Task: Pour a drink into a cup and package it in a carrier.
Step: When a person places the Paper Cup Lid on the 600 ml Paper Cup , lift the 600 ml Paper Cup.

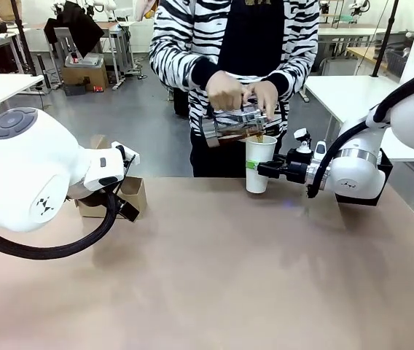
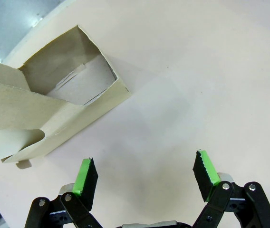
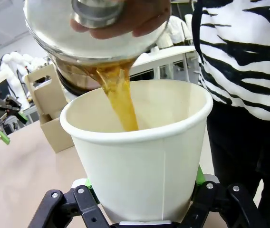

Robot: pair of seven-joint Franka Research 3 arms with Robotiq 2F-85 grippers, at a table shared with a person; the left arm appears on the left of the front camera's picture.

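The right end effector (image 1: 264, 170) clamps the upright cup (image 1: 259, 151) (a person's jug (image 1: 232, 124) pours the drink (image 3: 120, 99) in); the carrier (image 1: 133, 195) sits well to its left, just beside the open left end effector (image 2: 147, 178).

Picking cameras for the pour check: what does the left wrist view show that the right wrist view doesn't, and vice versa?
Left wrist: the left gripper, fingers apart and empty above the table, looking down into an open slot of the carrier.
Right wrist: the right gripper shut on the cup, the person's hand tipping the jug, and the drink streaming into the cup.
Both: the carrier and the tan table. In the right wrist view the carrier stands farther off, its handle cutout visible.
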